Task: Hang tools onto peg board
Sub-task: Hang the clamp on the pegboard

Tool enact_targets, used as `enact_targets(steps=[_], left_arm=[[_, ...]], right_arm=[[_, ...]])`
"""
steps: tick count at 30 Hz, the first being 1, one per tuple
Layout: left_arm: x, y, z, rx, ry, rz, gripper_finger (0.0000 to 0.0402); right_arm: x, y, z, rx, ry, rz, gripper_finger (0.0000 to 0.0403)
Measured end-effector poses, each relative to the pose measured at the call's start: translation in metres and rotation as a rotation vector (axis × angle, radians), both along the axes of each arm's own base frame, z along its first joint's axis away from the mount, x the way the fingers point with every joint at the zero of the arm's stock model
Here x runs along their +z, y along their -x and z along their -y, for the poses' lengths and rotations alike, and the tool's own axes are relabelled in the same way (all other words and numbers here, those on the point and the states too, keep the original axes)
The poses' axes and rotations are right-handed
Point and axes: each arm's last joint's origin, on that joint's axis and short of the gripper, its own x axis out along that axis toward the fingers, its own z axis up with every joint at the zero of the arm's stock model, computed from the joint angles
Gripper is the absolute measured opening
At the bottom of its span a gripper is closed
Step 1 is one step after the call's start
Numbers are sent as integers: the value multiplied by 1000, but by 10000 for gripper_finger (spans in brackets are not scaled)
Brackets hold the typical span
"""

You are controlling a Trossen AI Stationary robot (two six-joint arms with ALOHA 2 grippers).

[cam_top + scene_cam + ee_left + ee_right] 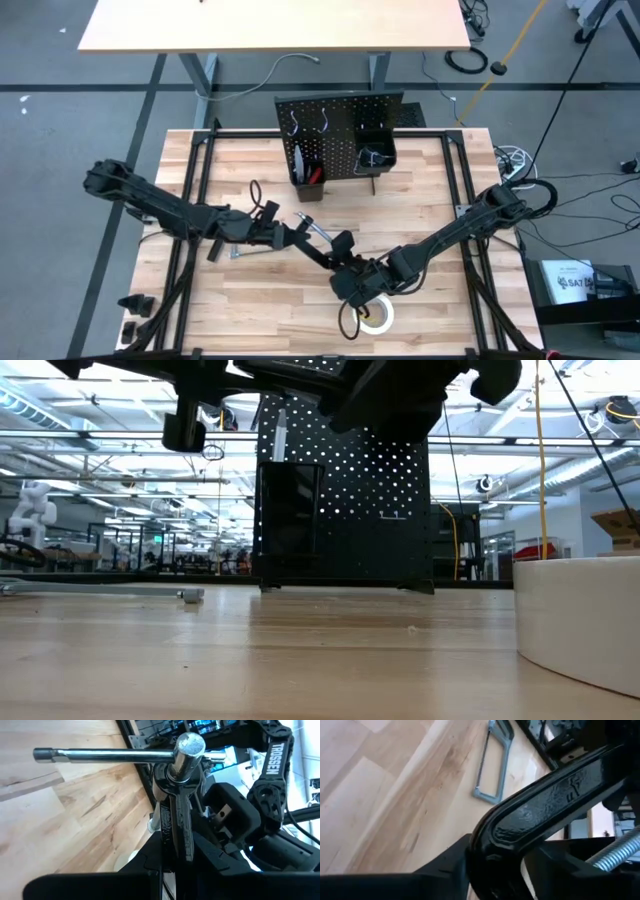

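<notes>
Two dark robot arms meet over the middle of a wooden bench (pixel 250 300), sharing a black clamp (pixel 322 243) between them. The left tool (pixel 288 237) reaches in from the left side, and its wrist camera shows the clamp's black frame (pixel 176 827) caught between its fingers, with the silver screw handle (pixel 107 754) crossing above like a T-bar. The right tool (pixel 350 272) comes in from the right and closes on the other end of the same clamp — its own wrist view is filled by the curved black casting (pixel 545 802) pinched at the fingers, with a threaded silver screw (pixel 620 851) showing at the edge.

The clamp sits lifted off the bench top, roughly midway between the two tools, in front of the black peg board (pixel 340 130) that stands upright at the far edge. The board carries silver hooks (pixel 308 121) and two small black bins; one bin (pixel 307 172) holds a red-handled tool (pixel 314 173).

A white tape roll (pixel 375 314) lies flat on the bench just nearer the camera than the right tool, and looms large at the right of the low view. A grey hacksaw (pixel 492 762) lies on the wood beneath the left tool — apart from both arms.
</notes>
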Motion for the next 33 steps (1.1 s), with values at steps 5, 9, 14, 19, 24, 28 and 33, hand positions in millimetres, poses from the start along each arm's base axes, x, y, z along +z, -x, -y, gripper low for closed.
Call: enact_targets(steps=[5, 9, 14, 19, 24, 28, 33], left_arm=[[-3, -2, 0, -5, 4, -10, 57], [-2, -3, -1, -54, -53, -4, 62], [-1, -4, -3, -166, -171, 10, 136], [0, -4, -4, -216, -312, 27, 173], [-1, -3, -3, -256, -414, 28, 177], [-1, -2, -3, -281, -505, 21, 178], [-8, 1, 3, -313, -698, -22, 179]], right_arm=[[-2, 0, 1, 3, 10, -19, 128], [-2, 0, 1, -6, 12, -14, 128], [-2, 1, -2, -29, -37, 14, 127], [1, 6, -8, -47, -75, 34, 127], [5, 14, -16, -56, -117, 42, 127], [16, 23, -20, -56, -173, 68, 127], [42, 37, -19, -35, -312, 101, 123]])
